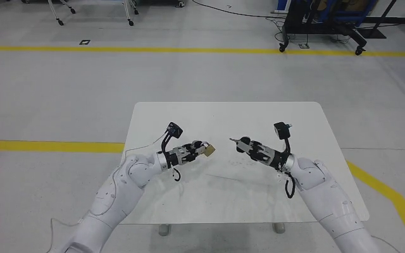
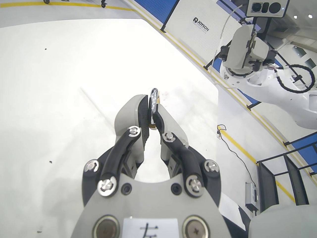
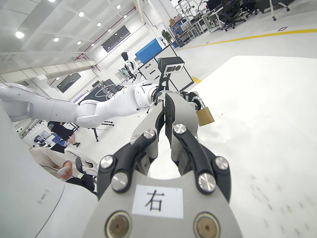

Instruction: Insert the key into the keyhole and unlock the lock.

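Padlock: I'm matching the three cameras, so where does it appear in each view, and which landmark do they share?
Top view: the padlock at the tip of the left gripper, above the white table.
Left wrist view: its shiny shackle pinched between that gripper's fingers.
Right wrist view: its brass body hanging from the left gripper, beyond the right gripper.
Shared landmark: the white table.

a robotics lab hall: yellow floor lines (image 1: 190,49), office chairs (image 3: 229,3), a standing white robot (image 3: 129,65).
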You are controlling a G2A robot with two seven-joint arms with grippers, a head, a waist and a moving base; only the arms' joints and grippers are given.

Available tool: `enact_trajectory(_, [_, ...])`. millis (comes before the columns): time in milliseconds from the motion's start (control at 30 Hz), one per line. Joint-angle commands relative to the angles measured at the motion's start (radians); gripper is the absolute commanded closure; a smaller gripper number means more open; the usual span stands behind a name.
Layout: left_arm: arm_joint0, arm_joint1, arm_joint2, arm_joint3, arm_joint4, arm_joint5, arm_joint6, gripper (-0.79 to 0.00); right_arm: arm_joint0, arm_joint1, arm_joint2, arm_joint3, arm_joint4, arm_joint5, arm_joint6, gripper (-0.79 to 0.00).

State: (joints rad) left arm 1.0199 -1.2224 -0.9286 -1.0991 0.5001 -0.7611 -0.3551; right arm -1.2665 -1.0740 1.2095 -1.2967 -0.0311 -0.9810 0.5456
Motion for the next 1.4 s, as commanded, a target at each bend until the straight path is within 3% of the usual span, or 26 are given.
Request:
enact_trajectory(0, [0.001,0.000,-0.001,-0.001,0.002,0.001,0.001,0.000,0.000,0.000,0.001,-0.001,-0.002,0.001,0.000,0.000])
enact_trajectory(167, [0.017,-0.004,0.006,-0.016,-0.061,-0.009,0.000,0.000,0.000,0.000,0.001,-0.001,-0.002,0.001,0.000,0.000])
enact_trajectory(267, [0.005,-0.015,0.028,0.023,-0.312,-0.078,-0.100,0.000,-0.007,-0.004,-0.006,-0.019,0.000,0.021,-0.033,0.000])
enact_trajectory(367, [-0.029,-0.029,0.065,0.102,-0.703,-0.098,-0.306,0.000,-0.009,-0.012,-0.009,-0.016,0.019,0.007,-0.112,0.000])
enact_trajectory(533, [-0.115,-0.049,0.071,0.274,-1.242,0.057,-0.761,0.000,0.001,-0.032,-0.041,-0.020,0.017,-0.030,-0.211,0.000])
enact_trajectory(733, [-0.186,-0.081,0.068,0.378,-1.496,0.328,-1.032,0.000,0.027,-0.060,-0.077,-0.027,-0.151,0.078,-0.352,0.000])
enact_trajectory(800, [-0.213,-0.088,0.074,0.404,-1.472,0.362,-1.067,0.000,0.027,-0.060,-0.077,-0.027,-0.151,0.078,-0.352,0.000])
enact_trajectory(1133, [-0.213,-0.088,0.074,0.404,-1.472,0.362,-1.067,0.000,0.027,-0.060,-0.077,-0.027,-0.151,0.078,-0.352,0.000])
enact_trajectory(1267, [-0.184,-0.090,0.074,0.366,-1.451,0.385,-0.993,0.000,0.001,-0.048,-0.022,-0.070,-0.223,0.085,-0.351,0.000])
enact_trajectory(1367, [-0.163,-0.093,0.064,0.344,-1.457,0.346,-0.977,0.000,-0.048,-0.035,0.028,-0.107,-0.242,0.082,-0.336,0.000])
